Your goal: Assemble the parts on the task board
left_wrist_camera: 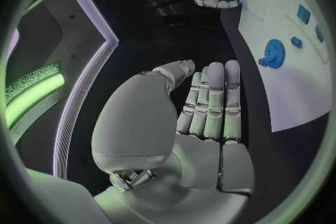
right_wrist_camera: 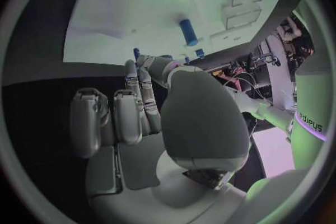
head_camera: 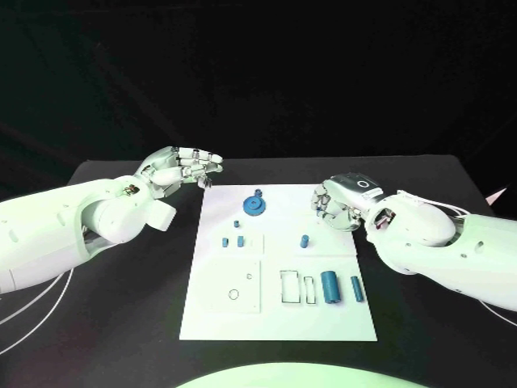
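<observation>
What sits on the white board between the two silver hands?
Head view: a blue gear on the white board, between left hand and right hand.

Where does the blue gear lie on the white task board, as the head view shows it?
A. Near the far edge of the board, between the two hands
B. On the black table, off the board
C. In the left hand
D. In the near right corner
A: the blue gear sits on the task board near its far edge, between the left hand and the right hand, and neither touches it.
</observation>
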